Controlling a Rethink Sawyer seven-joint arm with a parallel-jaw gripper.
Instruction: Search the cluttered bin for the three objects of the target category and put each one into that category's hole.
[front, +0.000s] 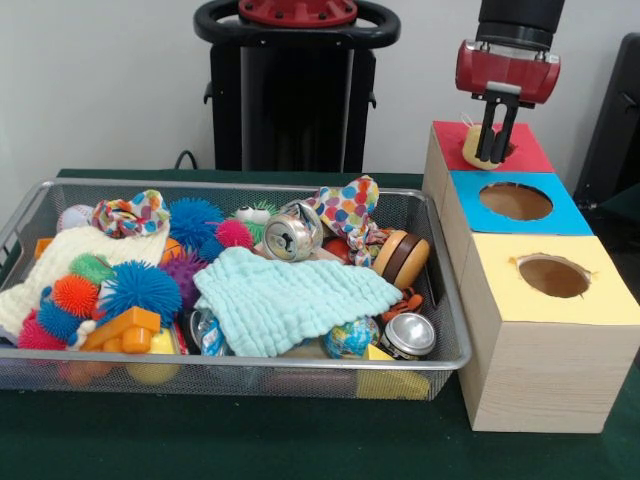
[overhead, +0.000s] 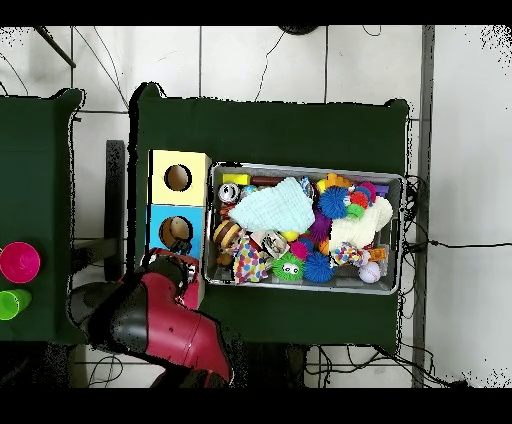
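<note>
Hiding the red box top from overhead, the arm (overhead: 165, 325) covers that corner, so the hole shows only in part, from the front; from the front the jaws (front: 494, 158) and the pale yellow toy (front: 474, 148) sit over the rest of it on the red box (front: 528, 150). Jaws are clamped on the toy, fingers straddling it just above the red top. Toy's lower part is masked by the fingers.

Bin (front: 445, 290) is piled: a mint cloth (front: 290, 300) and a cream cloth (front: 75, 262) bury much of the contents. A brown-and-tan rounded toy (front: 402, 258) leans at the bin's right end; whether it has a face I cannot tell. Spiky balls (front: 140, 288) crowd the left half; cans (front: 292, 235) lie mid-bin.

Bin's right rim stands just beside the row of boxes, narrow gap only. Blue box (front: 515, 201) and yellow box (front: 553, 276) show open holes. Open green bench (front: 250, 440) in front of the bin. Bench cloth dark green, wall pale; tiled floor around it from overhead.
</note>
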